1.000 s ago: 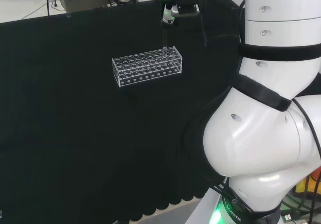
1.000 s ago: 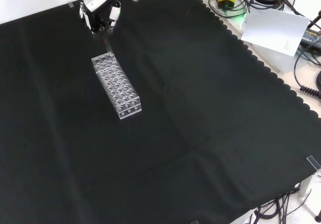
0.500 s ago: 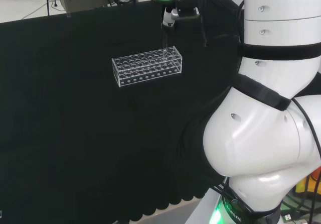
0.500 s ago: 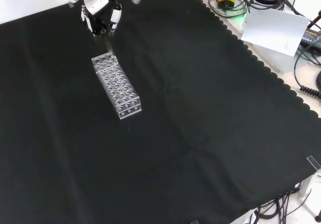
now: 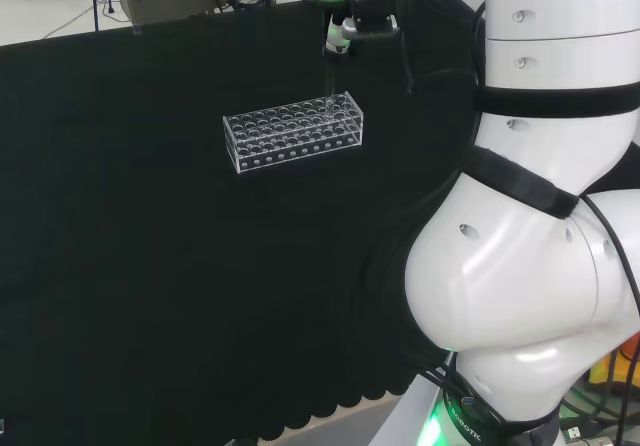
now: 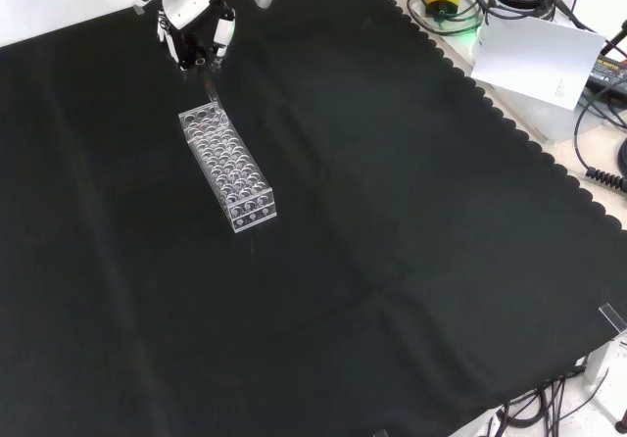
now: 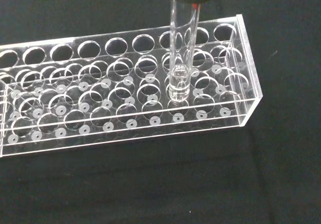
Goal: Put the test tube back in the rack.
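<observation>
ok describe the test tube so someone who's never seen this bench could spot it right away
On the black cloth stands one clear plastic rack of round holes. At the rack's far end in the front view, the hand hangs above it. The test tube is the thin clear glass rod dropping upright from that hand, its rounded bottom down among the rack's end holes; no other tube shows there.

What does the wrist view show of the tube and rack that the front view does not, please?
The wrist view alone shows the clear glass test tube's rounded bottom over a hole near one end of the clear plastic rack, whose holes look empty. The front view alone shows the black and white hand above the rack's far end, and most of the black cloth. Both show the tube upright over the rack.
</observation>
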`<control>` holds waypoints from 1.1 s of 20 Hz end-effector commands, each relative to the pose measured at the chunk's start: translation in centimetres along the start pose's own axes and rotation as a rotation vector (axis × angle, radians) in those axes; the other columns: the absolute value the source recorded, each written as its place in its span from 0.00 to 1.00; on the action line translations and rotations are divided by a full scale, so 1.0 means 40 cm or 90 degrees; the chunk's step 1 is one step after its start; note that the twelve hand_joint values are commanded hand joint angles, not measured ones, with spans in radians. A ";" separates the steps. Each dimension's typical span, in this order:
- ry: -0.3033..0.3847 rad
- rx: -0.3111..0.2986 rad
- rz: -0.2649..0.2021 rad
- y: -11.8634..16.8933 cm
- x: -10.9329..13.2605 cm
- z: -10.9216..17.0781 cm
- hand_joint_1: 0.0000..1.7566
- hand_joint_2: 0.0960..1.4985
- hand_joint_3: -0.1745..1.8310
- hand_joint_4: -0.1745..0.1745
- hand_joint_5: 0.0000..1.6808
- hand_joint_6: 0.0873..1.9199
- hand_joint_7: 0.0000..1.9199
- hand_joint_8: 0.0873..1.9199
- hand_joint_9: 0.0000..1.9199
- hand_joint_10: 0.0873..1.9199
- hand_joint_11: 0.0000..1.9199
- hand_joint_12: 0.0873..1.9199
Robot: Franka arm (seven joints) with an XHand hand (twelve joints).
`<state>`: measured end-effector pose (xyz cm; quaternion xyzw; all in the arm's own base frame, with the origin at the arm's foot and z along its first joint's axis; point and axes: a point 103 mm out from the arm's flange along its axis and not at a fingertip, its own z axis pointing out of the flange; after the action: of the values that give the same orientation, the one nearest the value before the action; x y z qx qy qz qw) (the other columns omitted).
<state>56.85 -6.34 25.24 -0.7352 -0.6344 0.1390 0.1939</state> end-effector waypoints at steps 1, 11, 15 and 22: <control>0.004 0.010 -0.004 0.026 -0.009 0.012 0.81 0.67 0.00 0.00 0.79 0.13 0.72 0.34 0.76 0.00 0.38 0.61; 0.000 0.016 -0.005 0.041 0.002 0.043 0.81 0.67 0.00 0.00 0.79 0.13 0.72 0.34 0.76 0.00 0.38 0.60; 0.004 0.021 -0.010 0.043 0.004 0.061 0.81 0.67 0.00 0.00 0.79 0.13 0.72 0.34 0.76 0.00 0.38 0.60; 0.008 0.033 -0.011 0.050 0.010 0.088 0.81 0.67 0.00 0.00 0.79 0.13 0.72 0.34 0.76 0.00 0.38 0.60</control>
<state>57.23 -5.96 21.66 -0.7264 -0.6360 0.1486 0.2140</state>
